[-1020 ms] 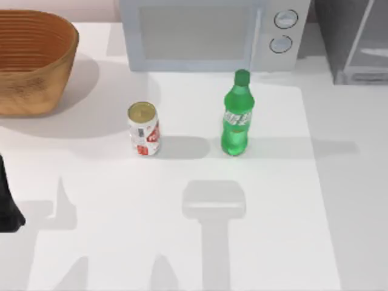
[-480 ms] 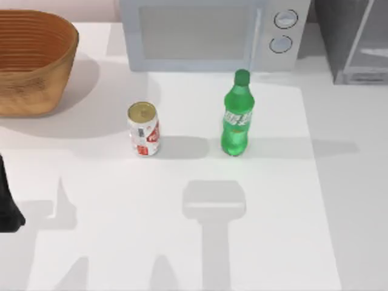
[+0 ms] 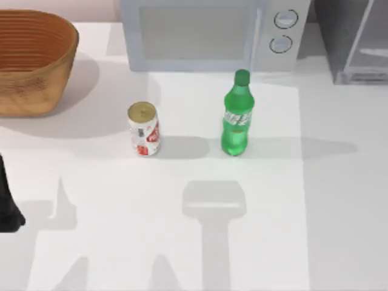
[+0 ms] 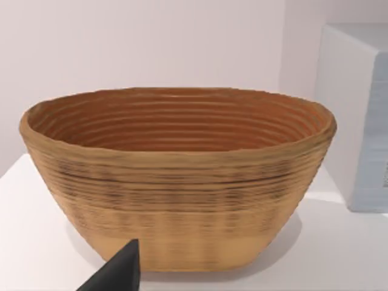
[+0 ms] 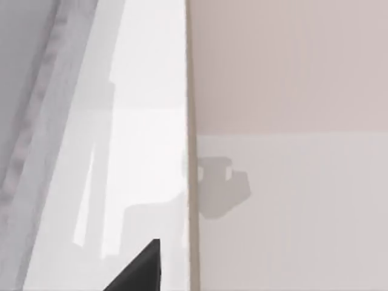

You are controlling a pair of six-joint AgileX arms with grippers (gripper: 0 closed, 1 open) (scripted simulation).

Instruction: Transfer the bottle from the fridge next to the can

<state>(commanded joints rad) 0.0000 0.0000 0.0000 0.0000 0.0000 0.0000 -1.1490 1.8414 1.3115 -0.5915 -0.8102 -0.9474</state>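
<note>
The green bottle point(image 3: 236, 116) stands upright on the white table point(image 3: 182, 242), in front of the microwave and right of the can point(image 3: 143, 129), with a gap between them. The white-and-red can is upright with its gold top showing. The grey fridge point(image 3: 357, 42) sits at the back right corner, partly cut off, and its pale panel point(image 5: 121, 151) runs through the right wrist view. My left arm point(image 3: 7, 206) is parked at the table's left edge. A dark tip of my left gripper point(image 4: 118, 276) points toward the basket. A dark tip of my right gripper point(image 5: 140, 270) lies beside the fridge's panel.
A woven brown basket point(image 3: 33, 60) stands at the back left, and its wall point(image 4: 176, 200) faces the left wrist camera. A white microwave point(image 3: 206, 33) with two round knobs sits at the back centre. Arm shadows fall on the table's front.
The shade over the table's right side has spread leftward. The bottle, the can and my left arm have not moved.
</note>
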